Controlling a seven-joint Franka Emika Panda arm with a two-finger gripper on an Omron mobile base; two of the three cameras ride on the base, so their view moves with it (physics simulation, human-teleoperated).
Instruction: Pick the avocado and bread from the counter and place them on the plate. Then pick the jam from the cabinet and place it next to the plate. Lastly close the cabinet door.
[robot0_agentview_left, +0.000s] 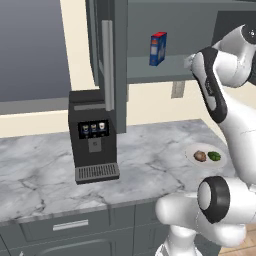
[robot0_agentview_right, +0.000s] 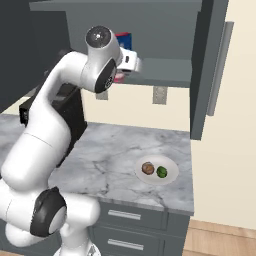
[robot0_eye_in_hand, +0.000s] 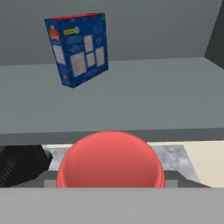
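Observation:
The jam (robot0_eye_in_hand: 110, 160), a red jar, sits close up at the bottom of the hand view, in the air in front of the cabinet shelf (robot0_eye_in_hand: 153, 96). My gripper (robot0_agentview_right: 122, 73) is shut on it, with its fingertips hidden behind the jar. A sliver of the jam's red (robot0_agentview_right: 119, 76) shows beside my hand at shelf height. On the marble counter (robot0_agentview_left: 145, 150) lies the pale plate (robot0_agentview_left: 206, 165), with the brown bread (robot0_agentview_left: 200, 156) and the green avocado (robot0_agentview_left: 214, 156) on it side by side. The cabinet door (robot0_agentview_left: 107, 65) stands open.
A blue-and-red box (robot0_eye_in_hand: 78, 49) stands further back on the shelf, left of the jam. A black coffee machine (robot0_agentview_left: 92, 135) stands on the counter below the open door. A second open door (robot0_agentview_right: 205, 70) hangs at the cabinet's right. Grey drawers (robot0_agentview_right: 125, 215) run under the counter.

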